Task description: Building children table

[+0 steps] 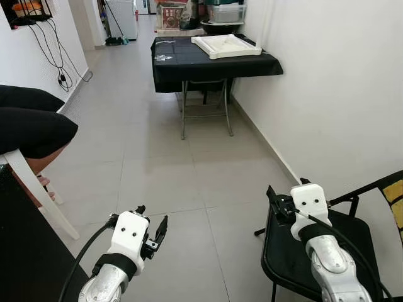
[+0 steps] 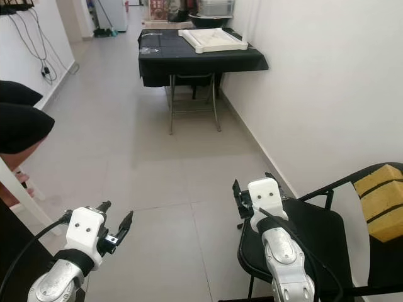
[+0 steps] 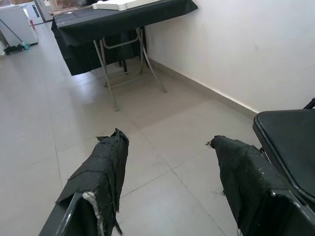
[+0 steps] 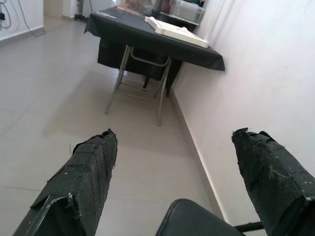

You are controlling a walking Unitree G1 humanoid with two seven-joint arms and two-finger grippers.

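A folding table draped in a black cloth stands against the white wall at the far end of a tiled corridor, and everything else is placed from it. On its top, toward the wall side, lies a white flat panel with raised edges, the children's table part. Behind the table sit a dark bowl and a clear plastic box. Well short of the table, on the wall side, stands a black folding chair with a yellow cushion on its back. The right gripper hovers above that chair's seat edge, its 2 fingers spread wide apart and holding nothing. The left gripper hangs over bare floor, equally far from the table, fingers also spread and empty. A seated person's knees show on the side opposite the wall.
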